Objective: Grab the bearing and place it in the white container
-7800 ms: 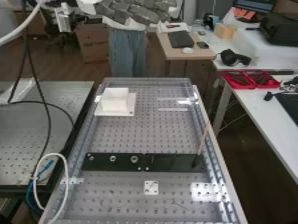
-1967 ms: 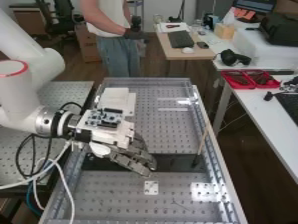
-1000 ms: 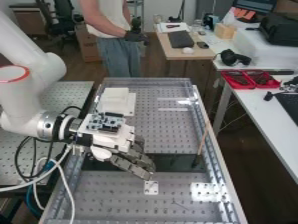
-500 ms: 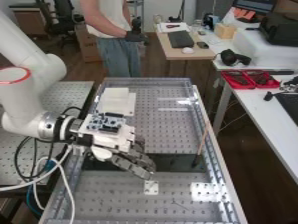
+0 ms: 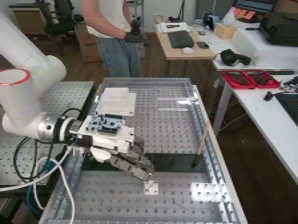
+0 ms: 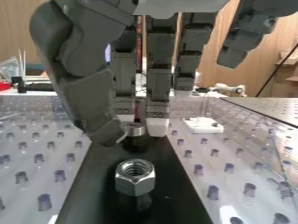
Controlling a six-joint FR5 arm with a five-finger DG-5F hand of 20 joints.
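In the high view the hand (image 5: pixel 132 159) is over the left part of the black plate (image 5: pixel 178 162), its fingers slanting down. The white container (image 5: pixel 114 99) stands behind it. In the wrist view the hand (image 6: pixel 158 82) has long, nearly straight fingers, with the thumb opposite them. A silver ring, the bearing (image 6: pixel 135 129), rests on the black plate (image 6: pixel 174 187) between the thumb tip and a white fingertip. Its edges are partly hidden, and I cannot tell whether they touch it. A hex nut (image 6: pixel 135 177) sits nearer the camera on the same plate.
A small white plate with holes (image 5: pixel 151 187) lies on the perforated bench beside the black plate. A thin brown stick (image 5: pixel 202 142) leans by the right rail (image 5: pixel 216 155). Cables (image 5: pixel 41 175) hang at the left, below the arm.
The hand, absent from the oldest frame, came in from the left over the black plate. It moved slightly toward the near end after the second frame and has since almost kept still.
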